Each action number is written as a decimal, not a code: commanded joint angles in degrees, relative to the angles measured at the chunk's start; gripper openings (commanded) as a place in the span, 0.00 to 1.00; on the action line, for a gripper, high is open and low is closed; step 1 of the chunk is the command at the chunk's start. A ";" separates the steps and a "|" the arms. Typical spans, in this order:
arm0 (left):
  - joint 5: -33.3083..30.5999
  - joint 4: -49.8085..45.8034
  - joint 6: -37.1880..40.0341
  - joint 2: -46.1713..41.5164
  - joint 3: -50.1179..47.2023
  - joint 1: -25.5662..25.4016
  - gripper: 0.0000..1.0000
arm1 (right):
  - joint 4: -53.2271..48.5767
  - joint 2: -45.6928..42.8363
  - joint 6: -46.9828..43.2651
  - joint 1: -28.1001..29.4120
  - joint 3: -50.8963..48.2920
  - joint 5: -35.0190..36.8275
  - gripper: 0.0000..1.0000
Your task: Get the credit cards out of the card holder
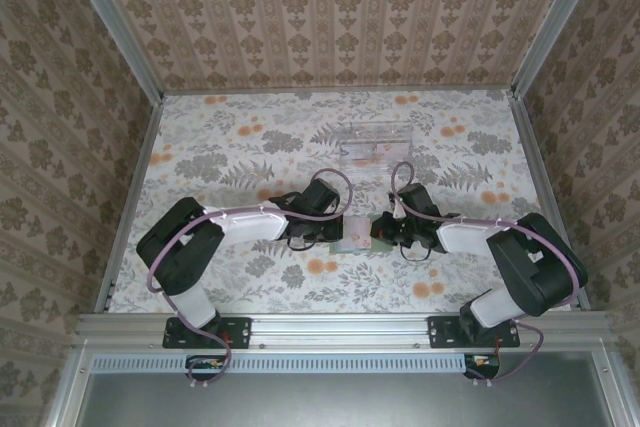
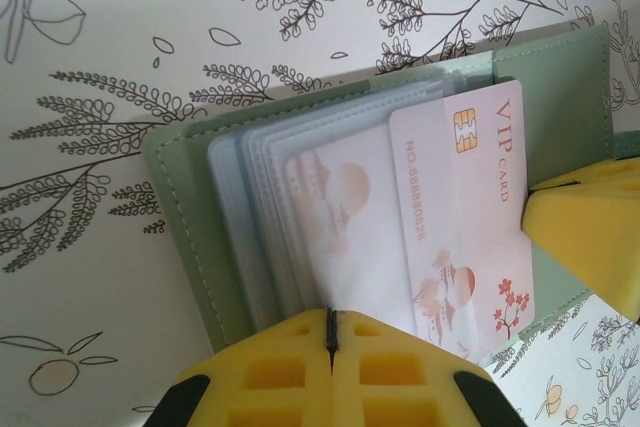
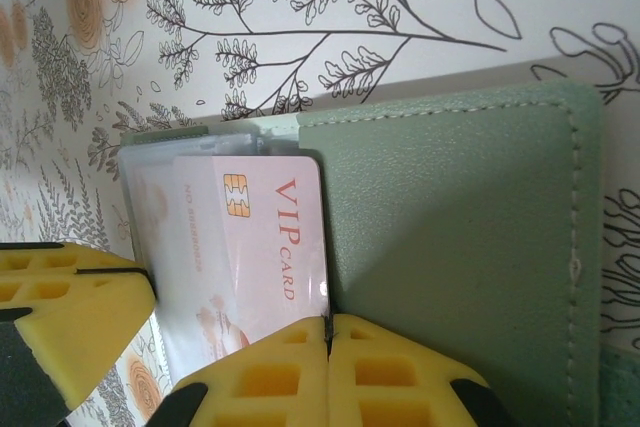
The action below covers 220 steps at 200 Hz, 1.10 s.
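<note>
Glossy pale-pink card (image 2: pixel 460 227) in stitched, grained green card holder (image 3: pixel 460 237)

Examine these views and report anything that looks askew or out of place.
The pink card juts partway out of the card holder, chip and lettering bare, while another card lies fully behind clear plastic.

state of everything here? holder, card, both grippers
card holder: open, lying flat
pink VIP card: face up on the clear sleeves, not yet off the holder
left gripper: shut, tips at the clear sleeves
right gripper: shut, tips by the card's edge
</note>
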 commanded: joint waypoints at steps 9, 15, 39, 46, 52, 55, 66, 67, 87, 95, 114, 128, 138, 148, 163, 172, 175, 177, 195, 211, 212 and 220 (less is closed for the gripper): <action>-0.48 -4.50 -0.15 2.88 -1.20 0.21 0.01 | 0.01 1.32 -0.92 -0.32 -0.33 -1.31 0.25; -0.48 -4.57 -0.12 2.99 -1.15 0.14 0.00 | 0.60 1.98 -0.81 -0.32 -0.32 -1.69 0.28; -0.46 -4.52 -0.07 3.33 -0.85 -0.08 0.00 | 3.66 5.23 0.02 -0.29 0.13 -3.52 0.31; -0.45 -4.68 -0.05 3.42 -0.84 -0.11 0.00 | 4.87 6.42 0.50 -0.29 0.17 -4.30 0.31; -0.37 -4.61 -0.05 3.47 -0.80 -0.16 0.00 | 5.84 7.35 0.89 -0.19 0.21 -4.80 0.31; -0.37 -4.72 -0.05 3.51 -0.82 -0.11 0.00 | 6.28 7.79 1.05 -0.22 0.29 -5.08 0.30; -0.37 -4.64 -0.05 3.52 -0.75 -0.23 0.00 | 7.55 9.03 1.65 -0.13 0.30 -5.82 0.29; -0.37 -4.66 -0.05 3.52 -0.80 -0.20 0.00 | 7.70 9.05 1.74 -0.13 0.30 -5.80 0.29; -0.28 -4.64 -0.04 3.60 -0.71 -0.35 0.00 | 8.49 9.71 2.26 0.46 0.68 -6.09 0.29; -0.28 -4.62 0.05 3.66 -0.67 -0.35 0.00 | 8.24 9.63 2.18 0.71 1.02 -6.10 0.27; -0.28 -4.68 0.09 3.69 -0.73 -0.34 0.00 | 7.77 9.56 2.08 1.09 1.35 -5.87 0.26; -0.28 -4.60 0.03 3.69 -0.68 -0.28 0.00 | 7.54 9.34 2.02 1.30 1.44 -5.79 0.26; -0.26 -4.55 0.05 3.67 -0.80 -0.26 0.00 | 7.25 9.30 1.92 1.67 1.76 -5.79 0.26; -0.28 -4.51 -0.03 3.65 -0.76 -0.33 0.00 | 6.86 9.32 1.67 2.28 2.29 -5.88 0.26; -0.28 -4.51 -0.04 3.69 -0.83 -0.34 0.00 | 6.72 9.50 1.50 3.06 2.82 -6.06 0.25; -0.28 -4.51 -0.11 3.69 -0.85 -0.35 0.00 | 6.76 9.51 1.45 3.28 3.00 -6.13 0.23; -0.28 -4.50 -0.14 3.69 -0.84 -0.33 0.00 | 6.73 9.45 1.48 3.36 3.02 -6.21 0.22; -0.28 -4.55 -0.07 3.69 -0.88 -0.34 0.00 | 6.83 9.43 1.48 3.37 3.02 -6.22 0.22; -0.28 -4.47 -0.12 3.60 -0.93 -0.37 0.00 | 7.18 9.35 1.47 3.55 3.05 -6.58 0.20; -0.28 -4.38 -0.04 3.61 -0.93 -0.44 0.00 | 7.21 9.25 1.28 3.64 3.24 -6.98 0.20; -0.28 -4.36 -0.05 3.65 -0.93 -0.44 0.00 | 7.26 9.21 1.25 3.64 3.26 -6.95 0.20; -0.28 -4.42 -0.06 3.60 -0.93 -0.42 0.00 | 7.30 9.16 1.21 3.72 3.20 -7.03 0.20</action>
